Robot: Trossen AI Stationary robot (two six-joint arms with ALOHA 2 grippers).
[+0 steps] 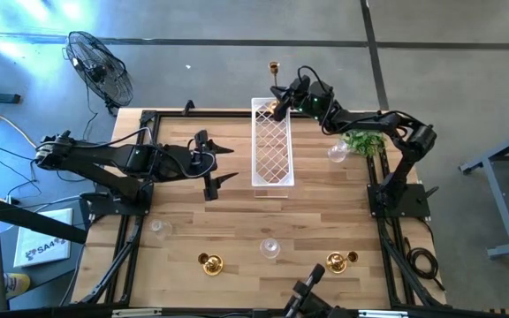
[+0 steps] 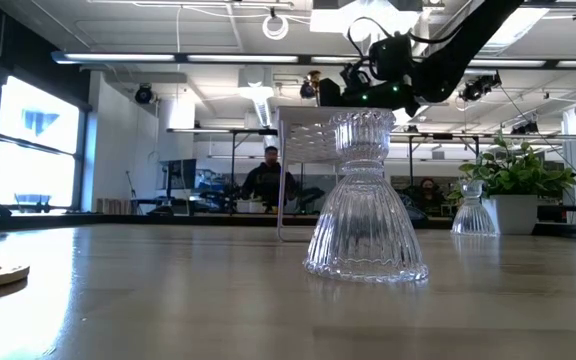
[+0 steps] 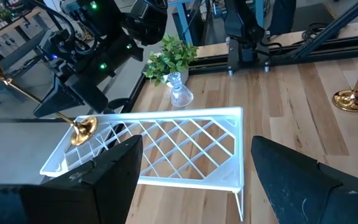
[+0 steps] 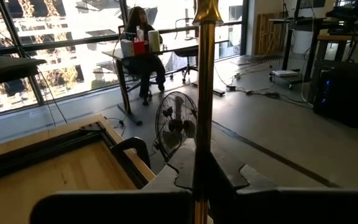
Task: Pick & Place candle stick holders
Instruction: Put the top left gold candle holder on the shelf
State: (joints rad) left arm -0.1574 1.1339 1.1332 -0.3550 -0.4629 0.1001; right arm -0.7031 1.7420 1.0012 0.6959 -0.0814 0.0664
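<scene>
The right gripper (image 1: 278, 103), clamped on the tall gold candlestick holder (image 3: 23, 93), tilts it over the white lattice tray's (image 1: 270, 177) far end; its base could snag the lattice.

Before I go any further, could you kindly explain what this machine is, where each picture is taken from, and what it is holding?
Two dark robot arms work at a wooden table. One picture looks straight down, one sits at table height, and one rides on each wrist. The right gripper is shut on a tall gold candle holder with a slim stem, over the far end of a white lattice tray. The left gripper waits open beside the tray. Tall gold holders, clear ribbed glass holders and a small green plant stand on the table.
</scene>
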